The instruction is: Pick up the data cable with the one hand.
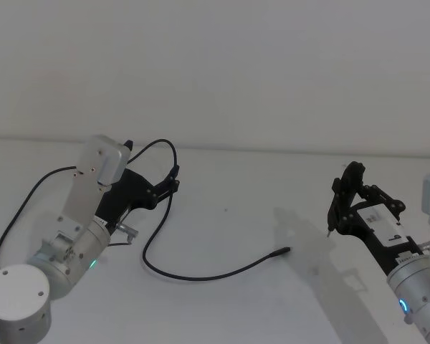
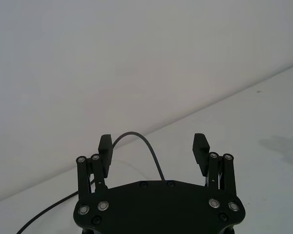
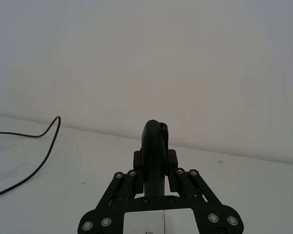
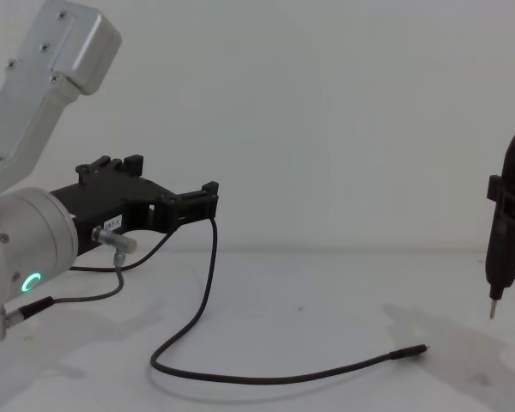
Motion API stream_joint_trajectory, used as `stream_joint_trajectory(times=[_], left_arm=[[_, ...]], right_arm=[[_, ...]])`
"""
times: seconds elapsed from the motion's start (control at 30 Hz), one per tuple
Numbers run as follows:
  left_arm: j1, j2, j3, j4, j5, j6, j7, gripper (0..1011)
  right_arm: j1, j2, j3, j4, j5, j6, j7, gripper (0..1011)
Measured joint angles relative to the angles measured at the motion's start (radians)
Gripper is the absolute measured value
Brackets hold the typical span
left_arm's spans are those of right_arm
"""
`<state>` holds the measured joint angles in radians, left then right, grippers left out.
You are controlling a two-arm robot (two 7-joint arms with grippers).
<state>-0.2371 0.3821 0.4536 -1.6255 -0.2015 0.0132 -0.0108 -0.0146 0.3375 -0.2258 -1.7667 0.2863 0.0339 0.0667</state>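
The data cable (image 1: 201,277) is a thin black cord lying in a curve on the white table, its slim plug (image 1: 283,251) pointing right. From the table it rises to my left gripper (image 1: 170,185), which hovers over the left side. In the left wrist view the cable (image 2: 146,144) arcs between the fingers (image 2: 106,148), and the left gripper (image 2: 154,146) is open. The chest view shows the cord (image 4: 266,378) hanging down from the left gripper (image 4: 208,199). My right gripper (image 1: 350,197) is raised at the right, shut on a narrow black tool (image 3: 154,136).
The tool's pin tip (image 4: 493,309) hangs a little above the table, to the right of the plug (image 4: 415,350). Short black wires (image 4: 77,296) run from a silver elbow connector on the left arm. The white table (image 1: 236,201) meets a plain white wall behind.
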Motion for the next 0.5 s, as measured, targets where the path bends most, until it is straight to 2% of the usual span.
stream_joint_trajectory(times=[0.5], left_arm=[[0.000, 0.000, 0.001, -0.001, 0.000, 0.000, 0.000, 1001]], right_arm=[[0.000, 0.000, 0.000, 0.000, 0.001, 0.000, 0.000, 268]])
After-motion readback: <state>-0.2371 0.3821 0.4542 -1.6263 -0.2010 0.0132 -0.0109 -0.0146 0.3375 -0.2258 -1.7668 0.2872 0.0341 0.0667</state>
